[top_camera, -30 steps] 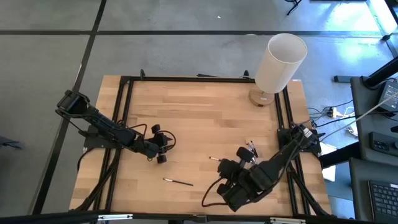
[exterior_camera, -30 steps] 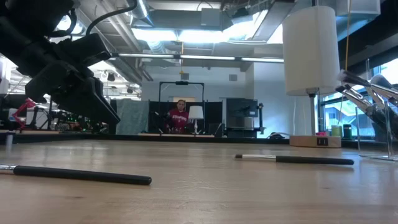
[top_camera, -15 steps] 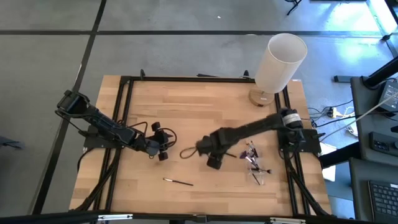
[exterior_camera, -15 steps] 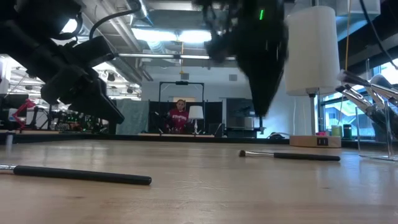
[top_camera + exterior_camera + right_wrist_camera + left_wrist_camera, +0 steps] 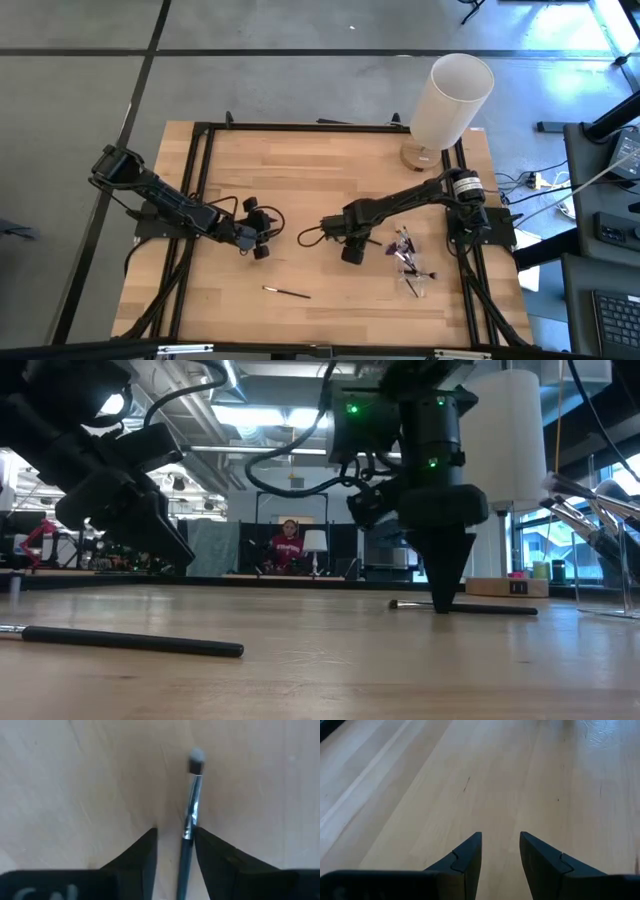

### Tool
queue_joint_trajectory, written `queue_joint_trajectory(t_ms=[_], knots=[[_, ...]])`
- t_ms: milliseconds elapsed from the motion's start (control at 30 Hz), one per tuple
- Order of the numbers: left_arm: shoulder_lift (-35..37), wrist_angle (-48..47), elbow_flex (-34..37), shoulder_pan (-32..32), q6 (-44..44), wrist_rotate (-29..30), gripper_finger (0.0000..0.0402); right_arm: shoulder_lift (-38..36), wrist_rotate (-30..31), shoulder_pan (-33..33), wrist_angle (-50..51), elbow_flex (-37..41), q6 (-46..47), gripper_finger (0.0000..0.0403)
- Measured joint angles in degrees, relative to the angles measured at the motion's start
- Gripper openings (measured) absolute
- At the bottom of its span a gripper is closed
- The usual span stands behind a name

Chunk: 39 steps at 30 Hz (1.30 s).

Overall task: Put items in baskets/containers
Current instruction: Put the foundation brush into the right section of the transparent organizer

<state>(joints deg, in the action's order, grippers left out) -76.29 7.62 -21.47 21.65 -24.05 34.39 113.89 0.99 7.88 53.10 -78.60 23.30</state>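
Note:
A thin black brush (image 5: 191, 815) with a pale tip lies flat on the wooden table near its middle. My right gripper (image 5: 350, 248) points down over it, open, with one finger (image 5: 142, 857) on each side of the handle and the fingertips at table height (image 5: 445, 600). A second black brush (image 5: 285, 292) lies toward the near edge (image 5: 125, 641). My left gripper (image 5: 262, 236) hangs open above the table left of the middle, with nothing between its fingers (image 5: 500, 855). The small clear box (image 5: 415, 280) sits near the right edge, several purple-tipped brushes (image 5: 403, 243) bunched at it. My right gripper straddles the brush's handle (image 5: 186, 851) just behind the metal ferrule, coming from above with its fingers across the brush. The handle lies close beside one finger (image 5: 215, 857); I cannot tell whether they touch. The brush rests flat on the table.
A tall white cylinder (image 5: 450, 95) on a round wooden base stands at the far right corner. Black frame rails (image 5: 205, 180) run along the table's left, right and far sides. Bare wood stretches across the far half of the table.
My right arm has swung out from the near right corner toward the table's middle, then gone down until its fingers point down around the brush there. The box and its brushes, hidden under that arm before, now show.

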Motion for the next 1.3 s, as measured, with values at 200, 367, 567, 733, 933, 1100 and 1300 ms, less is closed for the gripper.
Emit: queue_joint_trajectory(t_ms=[200,367,567,733,933,1100,1300], knots=[[0.0,0.0,0.0,0.0,-0.7,0.46,0.0127,-0.47,-0.61,-0.65,-3.47,2.47,-0.61,0.0119],[0.0,-0.09,0.0,-0.02,-0.35,0.5,0.0127,-0.54,-1.07,-1.49,-4.71,4.42,-1.98,0.0082],[0.0,-0.11,0.0,-0.01,-0.31,0.49,0.0127,-0.42,-3.59,-2.15,-5.36,4.65,-2.87,0.0017],[0.0,-0.13,0.0,-0.02,-0.31,0.45,0.0127,-0.31,-3.64,-2.08,-5.45,4.25,-2.7,0.0016],[0.0,-0.13,0.0,-0.02,-0.29,0.37,0.0127,-0.98,-3.39,-1.69,-5.22,4.25,-1.16,0.0029],[0.0,-0.13,0.0,-0.02,-0.29,0.35,0.0127,-4.93,-2.01,0.04,-6.41,4.58,1.21,0.0024],[0.0,-0.16,0.0,0.0,-0.62,0.33,0.0127,-14.12,3.15,5.04,-5.99,4.38,5.5,0.003]])
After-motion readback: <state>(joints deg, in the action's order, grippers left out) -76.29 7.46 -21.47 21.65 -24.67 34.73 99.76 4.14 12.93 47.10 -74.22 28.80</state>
